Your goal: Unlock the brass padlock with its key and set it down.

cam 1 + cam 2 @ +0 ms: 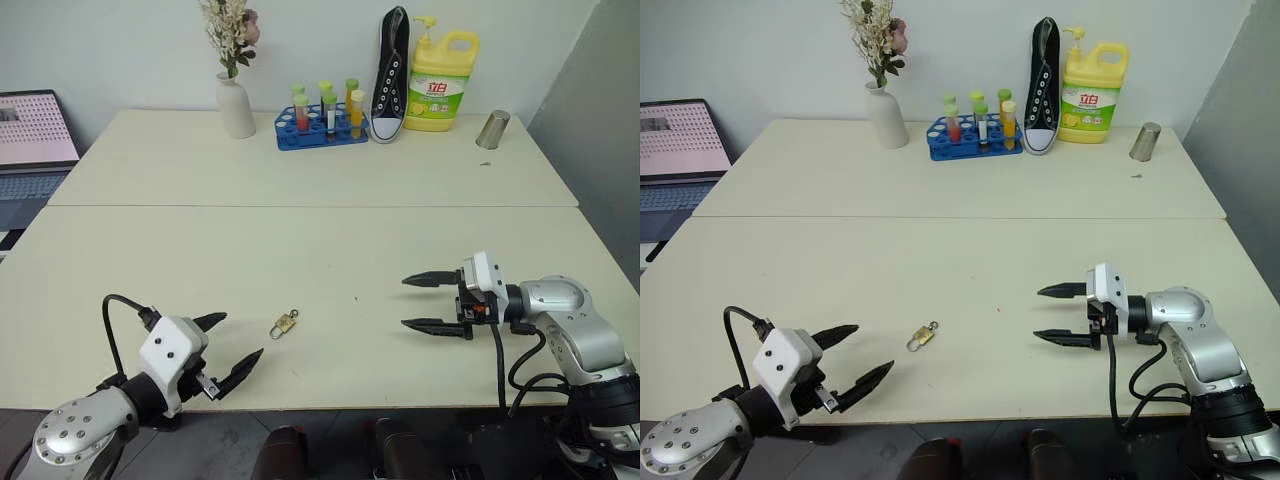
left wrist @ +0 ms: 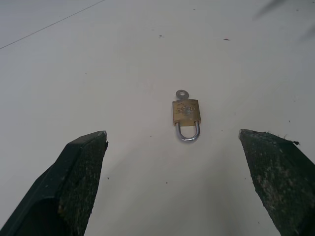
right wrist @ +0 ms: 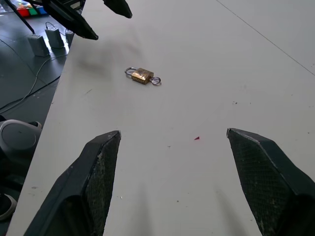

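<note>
So far nothing is getting done: the padlock [image 1: 284,324] is lying shut on the desk [image 1: 330,240], its key [image 2: 182,93] in it, between the spread-open, empty left hand [image 1: 232,346] and right hand [image 1: 428,301].

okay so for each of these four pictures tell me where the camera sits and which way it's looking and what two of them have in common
Left eye view: on the head, looking forward and down over the table; left gripper and right gripper both show, open.
Right eye view: the same head camera's other eye, same scene.
Left wrist view: on the left wrist, looking along its fingers at the brass padlock with its key in it.
Right wrist view: on the right wrist, looking along its fingers across the table at the padlock.
Shared: both wrist views show the padlock lying on the table, untouched.
</note>
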Controlling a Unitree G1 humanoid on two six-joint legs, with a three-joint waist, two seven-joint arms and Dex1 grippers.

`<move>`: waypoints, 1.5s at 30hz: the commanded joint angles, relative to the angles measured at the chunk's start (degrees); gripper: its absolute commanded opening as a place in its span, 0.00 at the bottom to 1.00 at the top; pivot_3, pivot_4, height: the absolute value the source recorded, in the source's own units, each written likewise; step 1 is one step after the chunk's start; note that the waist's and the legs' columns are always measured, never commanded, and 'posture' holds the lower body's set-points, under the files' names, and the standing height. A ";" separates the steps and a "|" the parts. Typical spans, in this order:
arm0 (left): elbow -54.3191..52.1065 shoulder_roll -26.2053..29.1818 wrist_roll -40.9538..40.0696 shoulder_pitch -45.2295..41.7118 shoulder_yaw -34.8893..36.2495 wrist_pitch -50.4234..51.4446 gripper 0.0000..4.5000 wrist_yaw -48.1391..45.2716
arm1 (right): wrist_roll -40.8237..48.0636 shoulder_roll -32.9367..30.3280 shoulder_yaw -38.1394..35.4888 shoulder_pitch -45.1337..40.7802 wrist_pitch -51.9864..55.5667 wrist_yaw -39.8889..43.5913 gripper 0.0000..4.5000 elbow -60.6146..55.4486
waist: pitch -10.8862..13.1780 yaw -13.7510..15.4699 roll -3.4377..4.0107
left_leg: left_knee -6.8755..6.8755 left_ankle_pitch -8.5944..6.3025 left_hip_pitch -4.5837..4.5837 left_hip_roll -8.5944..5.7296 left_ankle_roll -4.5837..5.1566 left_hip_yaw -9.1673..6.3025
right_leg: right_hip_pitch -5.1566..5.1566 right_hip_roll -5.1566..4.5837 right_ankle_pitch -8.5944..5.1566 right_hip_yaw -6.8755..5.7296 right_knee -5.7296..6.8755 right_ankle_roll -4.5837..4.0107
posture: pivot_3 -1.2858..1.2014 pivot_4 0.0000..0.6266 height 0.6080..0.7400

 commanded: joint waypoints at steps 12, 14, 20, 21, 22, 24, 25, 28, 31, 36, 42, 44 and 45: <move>-1.78 0.02 2.17 -0.57 -2.59 0.81 1.00 1.77 | -1.20 0.27 2.77 -2.00 6.45 -2.92 0.80 -3.18 | 0.00 0.00 0.00 | 0.00 0.00 0.00 0.00 0.00 -0.01 | 0.00 0.00 0.02 0.00 0.01 -0.03 | 0.52 0.24 1.00; -1.56 -0.28 2.69 -0.68 -2.59 0.47 1.00 2.26 | -2.38 0.86 3.23 -2.30 5.05 -3.55 0.80 -2.45 | 0.00 0.00 0.00 | 0.00 0.00 0.00 -0.01 0.00 -0.01 | 0.00 0.00 0.01 0.00 0.01 -0.01 | 0.52 0.24 1.00; -1.95 -1.34 -0.20 -1.25 -1.21 0.74 1.00 1.31 | 0.07 0.65 3.16 -2.76 7.55 -0.52 0.84 -2.66 | 0.00 0.01 -0.01 | 0.00 0.00 -0.02 -0.01 0.00 0.00 | 0.00 -0.01 0.01 0.00 0.00 -0.03 | 0.52 0.24 1.00; -1.96 -0.93 0.18 -1.29 -1.41 0.66 1.00 1.07 | 1.07 0.65 2.94 -2.93 8.84 -0.11 0.89 -2.94 | 0.00 0.01 -0.01 | 0.00 0.00 -0.02 -0.01 0.00 -0.01 | 0.00 -0.01 0.01 0.00 0.00 -0.03 | 0.52 0.24 1.00; -1.94 -0.65 0.43 -1.31 -1.54 0.64 1.00 0.95 | 1.64 0.70 2.77 -3.05 9.65 0.04 0.94 -3.11 | 0.00 0.01 -0.01 | 0.00 0.00 -0.02 -0.01 0.00 -0.01 | 0.00 -0.01 0.02 0.00 0.00 -0.03 | 0.52 0.24 1.00; -2.08 -0.43 0.13 -1.31 -1.92 1.06 1.00 0.74 | 1.70 0.75 2.95 -3.24 10.08 0.17 1.00 -3.38 | 0.00 0.01 -0.01 | 0.00 0.00 -0.01 -0.01 0.00 -0.02 | 0.00 0.00 0.02 -0.01 0.00 -0.03 | 0.52 0.24 1.00; -2.11 -0.40 0.13 -1.41 -2.17 1.22 1.00 0.77 | 1.56 0.90 3.04 -3.30 10.05 -0.04 1.00 -3.54 | 0.00 0.01 -0.01 | 0.00 0.00 0.00 0.00 0.00 -0.02 | 0.00 0.00 0.02 -0.01 0.01 -0.03 | 0.52 0.24 1.00; -1.79 -0.33 0.50 -2.25 -3.13 1.47 1.00 0.95 | 1.09 1.35 3.27 -3.28 9.78 -0.67 1.00 -4.22 | 0.00 0.01 -0.01 | 0.00 0.00 -0.01 -0.01 0.00 -0.01 | 0.00 0.00 0.02 0.00 0.01 -0.03 | 0.52 0.24 1.00; -1.24 -0.22 1.04 -3.77 -4.56 2.00 1.00 1.20 | 1.26 1.32 3.58 -2.73 10.37 -0.87 1.00 -5.57 | 0.00 0.01 -0.01 | 0.01 0.00 -0.01 -0.02 0.00 -0.02 | 0.00 0.00 0.02 -0.02 0.01 -0.03 | 0.52 0.24 1.00; 0.12 0.08 3.71 -6.57 -7.33 2.61 1.00 2.49 | 2.01 1.30 3.61 -1.78 11.86 -1.21 1.00 -7.92 | 0.00 0.02 -0.01 | 0.00 0.00 -0.01 -0.02 0.00 -0.03 | 0.00 0.00 0.02 -0.02 0.01 -0.03 | 0.52 0.24 1.00; 4.53 1.01 6.45 -10.44 -11.62 4.51 1.00 2.34 | 1.81 0.82 3.72 -1.25 11.68 -1.48 1.00 -10.28 | 0.00 0.02 -0.02 | 0.01 0.00 -0.02 -0.01 0.00 -0.05 | 0.00 0.01 0.02 -0.03 0.02 -0.02 | 0.52 0.24 1.00; 5.53 1.24 7.18 -11.03 -12.77 4.20 1.00 2.09 | 2.00 0.74 3.66 -1.20 12.16 -1.78 1.00 -10.92 | 0.00 0.02 -0.01 | 0.01 0.00 -0.01 -0.02 0.00 -0.04 | 0.00 0.01 0.02 -0.02 0.01 -0.02 | 0.52 0.24 1.00; 6.04 1.23 7.37 -11.52 -13.24 4.32 1.00 2.10 | 1.97 0.66 3.67 -1.10 12.20 -1.86 1.00 -11.28 | 0.00 0.02 -0.01 | 0.01 0.00 -0.02 -0.02 0.00 -0.03 | 0.00 0.00 0.02 -0.02 0.01 -0.03 | 0.52 0.24 1.00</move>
